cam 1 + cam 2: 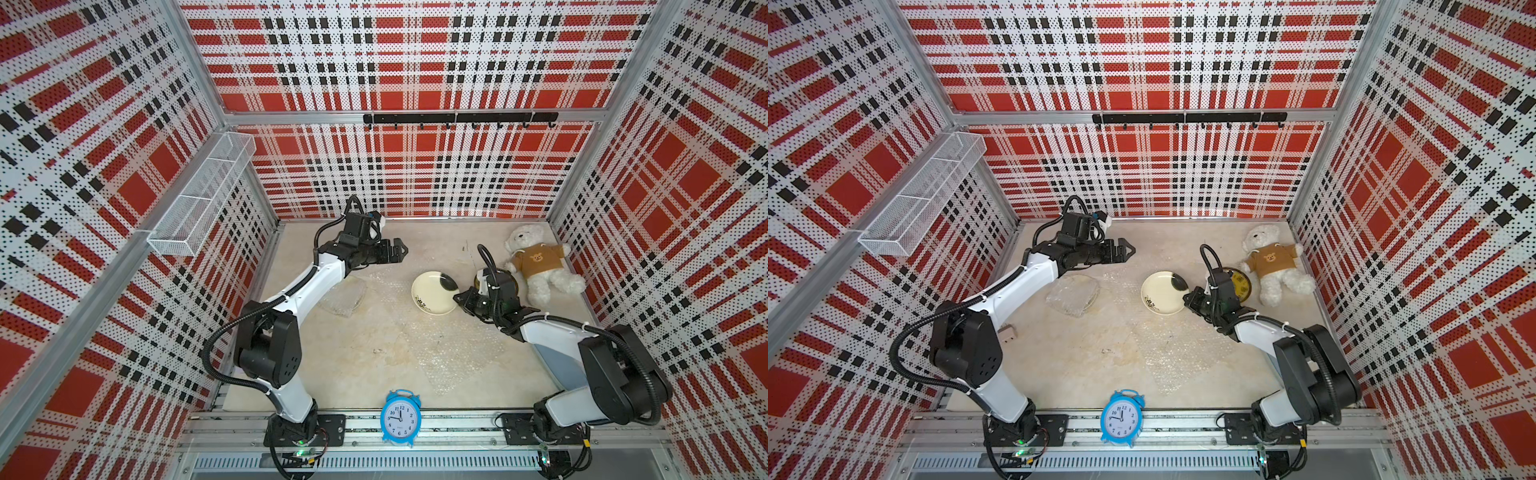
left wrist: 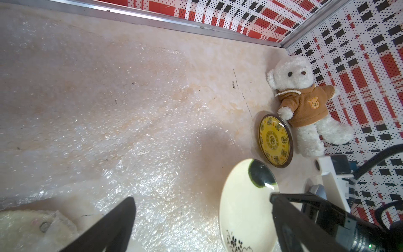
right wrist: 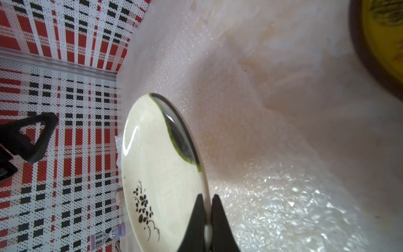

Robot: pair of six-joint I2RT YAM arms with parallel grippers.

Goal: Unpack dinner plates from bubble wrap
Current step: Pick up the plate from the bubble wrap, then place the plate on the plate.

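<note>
My right gripper (image 1: 457, 297) (image 3: 206, 198) is shut on the rim of a cream dinner plate (image 1: 432, 295) (image 1: 1163, 293) (image 3: 157, 170) with a dark patch and small flower marks. The plate is tilted over a flat sheet of bubble wrap (image 2: 130, 131). A yellow dinner plate (image 1: 1241, 284) (image 2: 275, 139) lies behind that arm, beside the teddy. Another cream plate, still inside a bubble wrap bundle (image 1: 343, 297) (image 1: 1073, 295) (image 2: 21, 229), lies under my left arm. My left gripper (image 1: 401, 249) (image 2: 201, 198) hangs open and empty near the back.
A second loose sheet of bubble wrap (image 1: 453, 357) lies toward the front. A white teddy bear (image 1: 536, 262) lies at the back right. A blue alarm clock (image 1: 401, 417) stands on the front rail. A wire basket (image 1: 199, 199) hangs on the left wall.
</note>
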